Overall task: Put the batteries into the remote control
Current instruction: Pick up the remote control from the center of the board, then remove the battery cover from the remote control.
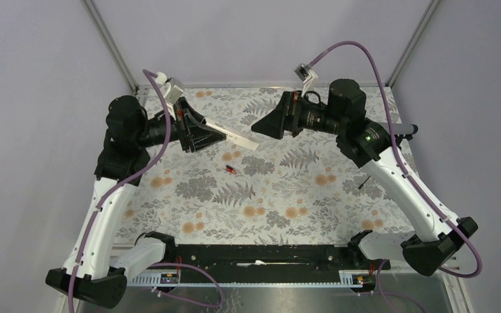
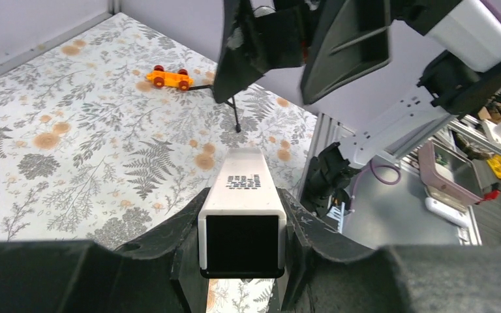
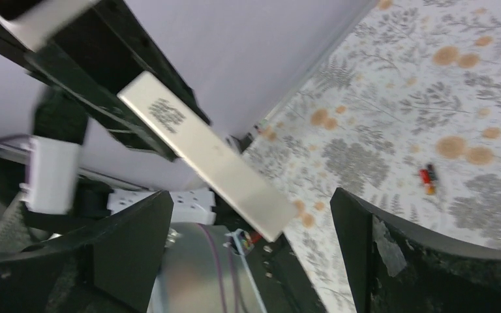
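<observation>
Your left hand (image 1: 203,135) grips the remote control (image 1: 233,135), raised off the bench (image 1: 287,189) at upper centre; your right hand (image 1: 259,126) stands open and empty just past its free end. The batteries (image 1: 231,170) lie mid-frame below — keep the remote level and descend on them squarely.

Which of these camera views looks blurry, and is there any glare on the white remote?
Right wrist view: smeared; the slim white remote control and the tiny red-and-black batteries have soft edges. Left wrist view: the remote's near end is crisp, the foreground very dark. Top external view: sharp, even light, faint shadows, no glare on the remote.
</observation>
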You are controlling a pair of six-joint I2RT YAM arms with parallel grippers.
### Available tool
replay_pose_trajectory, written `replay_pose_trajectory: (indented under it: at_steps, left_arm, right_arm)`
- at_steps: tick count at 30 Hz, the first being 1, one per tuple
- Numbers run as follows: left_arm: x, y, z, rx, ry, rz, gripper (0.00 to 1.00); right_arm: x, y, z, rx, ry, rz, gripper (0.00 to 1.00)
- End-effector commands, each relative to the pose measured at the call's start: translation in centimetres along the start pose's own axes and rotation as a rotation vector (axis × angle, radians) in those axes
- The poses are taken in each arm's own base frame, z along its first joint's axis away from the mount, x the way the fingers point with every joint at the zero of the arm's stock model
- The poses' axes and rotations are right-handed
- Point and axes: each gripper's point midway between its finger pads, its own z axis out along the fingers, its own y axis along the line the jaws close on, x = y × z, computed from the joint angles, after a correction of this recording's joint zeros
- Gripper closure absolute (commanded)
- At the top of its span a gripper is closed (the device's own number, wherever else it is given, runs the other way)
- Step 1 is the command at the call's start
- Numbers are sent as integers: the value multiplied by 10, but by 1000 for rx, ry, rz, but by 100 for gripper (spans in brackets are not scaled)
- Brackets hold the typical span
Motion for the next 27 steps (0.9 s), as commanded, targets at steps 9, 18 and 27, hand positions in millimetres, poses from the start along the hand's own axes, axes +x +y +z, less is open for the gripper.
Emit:
replay_pose_trajectory:
  at_steps: [9,18,27]
  left_arm:
    - [-51,-38,-6,104,-239,210,100]
    - [-61,-79,-17,254,-273,279,100]
    - [-69,-69,-15,220,-356,384,100]
  right_arm:
    - [-30,43,-8,-144,-143,321,0]
    - [-43,87,-18,-473,-144,514,0]
    - [-42,110,-22,-589,-35,589,19]
